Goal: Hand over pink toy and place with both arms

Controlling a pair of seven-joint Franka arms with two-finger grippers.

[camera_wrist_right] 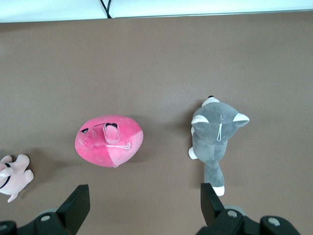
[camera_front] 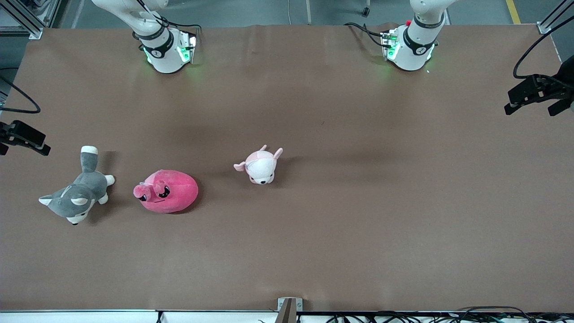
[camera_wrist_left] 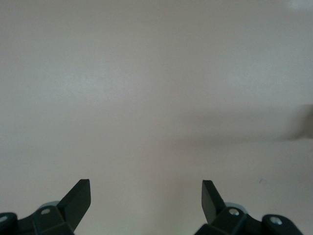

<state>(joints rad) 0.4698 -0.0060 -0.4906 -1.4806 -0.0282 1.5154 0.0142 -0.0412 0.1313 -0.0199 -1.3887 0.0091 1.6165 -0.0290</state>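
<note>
The grey-and-white plush dog (camera_front: 77, 197) and the pink toy (camera_front: 167, 191) lie nearest the table's (camera_front: 314, 251) front edge, toward the right arm's end, with the pale plush animal (camera_front: 260, 165) farther back. The right gripper (camera_wrist_right: 145, 203) hovers spread wide above them; a drifting descent could snag the dog. The left gripper (camera_wrist_left: 145, 198), also agape, waits over bare tabletop with ample room.

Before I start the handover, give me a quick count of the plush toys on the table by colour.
Hot-pink blob-shaped plush toy: 1
Pale pink-and-white plush animal: 1
Grey-and-white plush dog: 1
Total: 3 plush toys on the brown table
</note>
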